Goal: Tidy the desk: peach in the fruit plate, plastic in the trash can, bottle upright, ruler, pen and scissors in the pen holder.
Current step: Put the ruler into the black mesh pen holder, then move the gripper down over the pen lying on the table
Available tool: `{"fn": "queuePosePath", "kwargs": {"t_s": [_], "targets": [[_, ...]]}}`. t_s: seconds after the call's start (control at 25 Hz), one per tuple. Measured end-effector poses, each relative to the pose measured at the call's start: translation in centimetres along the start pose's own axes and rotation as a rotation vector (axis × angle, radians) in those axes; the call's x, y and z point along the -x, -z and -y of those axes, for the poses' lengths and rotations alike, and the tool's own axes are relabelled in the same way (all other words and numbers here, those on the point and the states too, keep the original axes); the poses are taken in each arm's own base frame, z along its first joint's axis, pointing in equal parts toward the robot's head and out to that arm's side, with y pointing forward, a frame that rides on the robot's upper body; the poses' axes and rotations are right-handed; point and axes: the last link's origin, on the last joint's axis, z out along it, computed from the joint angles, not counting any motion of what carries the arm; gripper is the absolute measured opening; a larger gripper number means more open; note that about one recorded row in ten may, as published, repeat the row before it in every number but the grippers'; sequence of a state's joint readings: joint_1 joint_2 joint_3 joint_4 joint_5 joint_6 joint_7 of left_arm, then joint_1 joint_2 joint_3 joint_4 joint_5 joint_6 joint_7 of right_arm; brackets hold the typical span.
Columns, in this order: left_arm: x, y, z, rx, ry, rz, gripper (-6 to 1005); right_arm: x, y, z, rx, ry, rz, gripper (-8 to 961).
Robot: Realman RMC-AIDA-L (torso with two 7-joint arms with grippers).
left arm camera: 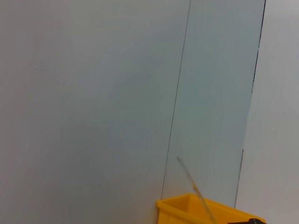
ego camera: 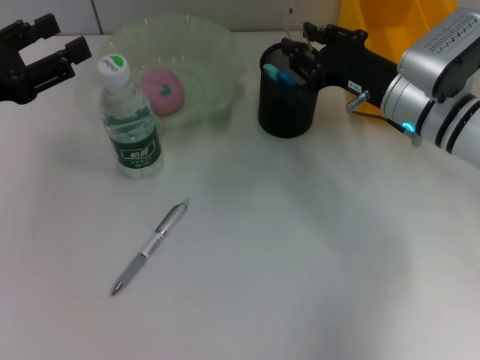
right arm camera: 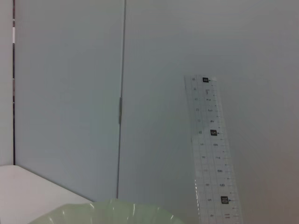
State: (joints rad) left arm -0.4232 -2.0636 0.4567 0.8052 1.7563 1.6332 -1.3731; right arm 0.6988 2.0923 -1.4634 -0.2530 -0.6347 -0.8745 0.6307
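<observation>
Nearest to the robot, at about 7 o'clock on the desk (ego camera: 300,247), lies the pen (ego camera: 149,248), flat and alone. Beyond it at 10 o'clock the bottle (ego camera: 130,120) stands upright, and just behind it at 11 o'clock the green plate (ego camera: 202,45) holds the peach (ego camera: 163,91). At 1 o'clock the black pen holder (ego camera: 285,101) contains scissors (ego camera: 279,73) and a clear ruler (right arm camera: 212,149), with the right gripper (ego camera: 304,49) over its rim, released or clenched I cannot tell; the left gripper (ego camera: 41,49) hangs open at far 10 o'clock, the yellow bin (left arm camera: 196,210) is farthest.
</observation>
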Motion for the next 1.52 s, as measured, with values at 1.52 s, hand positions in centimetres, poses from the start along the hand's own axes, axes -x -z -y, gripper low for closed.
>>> {"fn": "queuePosePath", "kwargs": {"t_s": [1.52], "targets": [[-0.1, -0.4, -1.4, 0.099, 0.065, 0.081, 737, 0.0, 11.2, -2.5, 0.109, -0.146, 0.396, 483]]}}
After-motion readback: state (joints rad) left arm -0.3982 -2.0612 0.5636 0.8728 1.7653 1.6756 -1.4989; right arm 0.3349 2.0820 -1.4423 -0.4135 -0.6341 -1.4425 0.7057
